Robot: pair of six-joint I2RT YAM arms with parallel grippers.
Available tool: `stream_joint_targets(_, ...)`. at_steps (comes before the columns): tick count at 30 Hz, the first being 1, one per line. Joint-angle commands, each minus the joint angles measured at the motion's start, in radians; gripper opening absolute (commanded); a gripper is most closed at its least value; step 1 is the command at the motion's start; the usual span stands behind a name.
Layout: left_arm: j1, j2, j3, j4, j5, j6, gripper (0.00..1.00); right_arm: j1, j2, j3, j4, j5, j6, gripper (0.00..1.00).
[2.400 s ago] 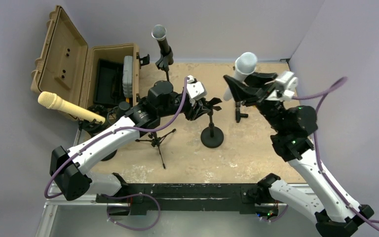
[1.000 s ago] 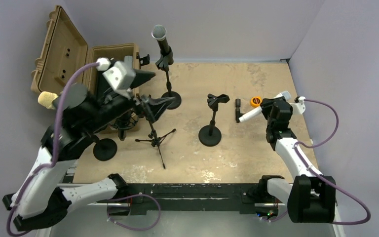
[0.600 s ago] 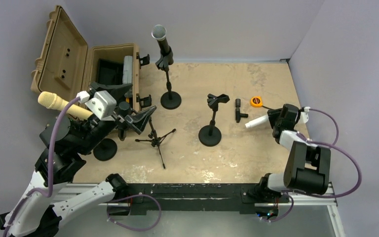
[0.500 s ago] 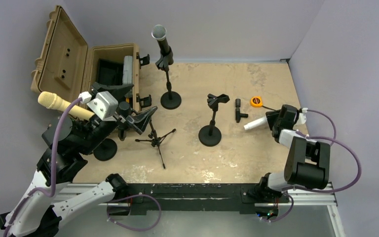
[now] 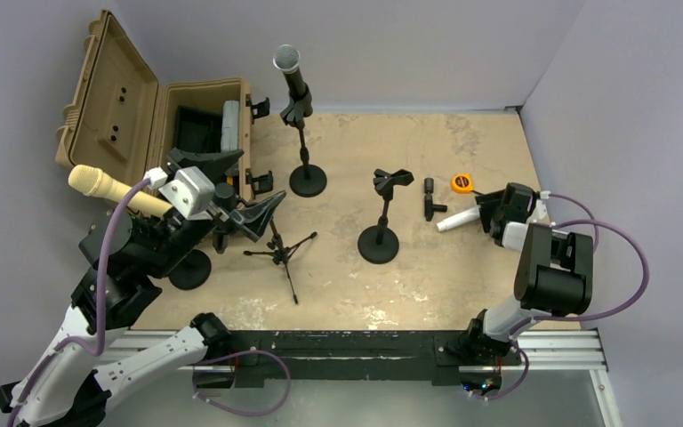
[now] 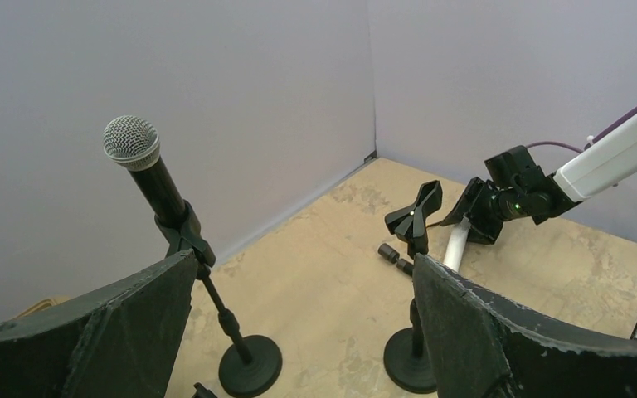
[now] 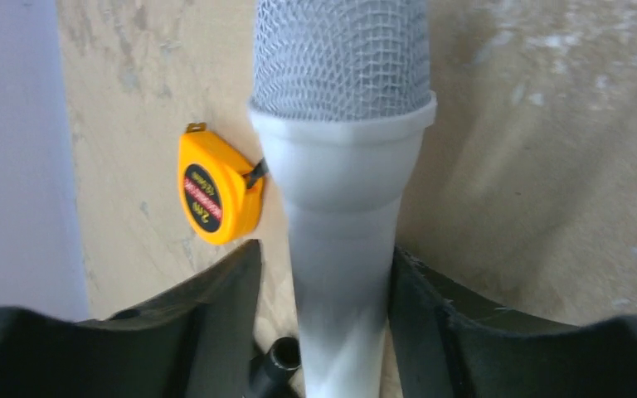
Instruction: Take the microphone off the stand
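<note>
A sandy table top (image 5: 462,276) carries everything. An open tan case (image 5: 116,107) is set at its far left corner. By the left edge, the left gripper (image 6: 305,257) is held above the surface, its fingers spread wide with nothing between them. A black microphone (image 5: 289,71) is clipped upright in a tall stand (image 5: 307,178) near the far edge. An empty stand (image 5: 381,240) is seen in the middle. The white microphone (image 5: 456,219) is found off that stand, near the right edge and low over the surface, its mesh head pointed away from the middle. The right gripper (image 7: 325,257) is placed around its handle. A slight gap is seen on one side, as the gripper is opening to let the handle go. An orange tape measure (image 7: 216,195) is seen just beside the white microphone.
</note>
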Motion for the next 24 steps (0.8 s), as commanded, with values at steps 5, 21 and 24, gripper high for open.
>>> stream_joint_targets(5,0.003,0.01,-0.01,0.051,0.004,0.022,0.99,-0.003,-0.012,-0.011,-0.007,-0.022,-0.018,0.74)
stream_joint_targets(21,0.002,0.028,-0.016,0.05,-0.01,0.031,0.99,0.015,-0.266,-0.011,-0.153,0.161,-0.167,0.94)
stream_joint_targets(24,0.002,0.031,-0.016,0.05,-0.014,0.031,0.99,0.056,-0.357,0.023,-0.176,0.2,-0.221,0.99)
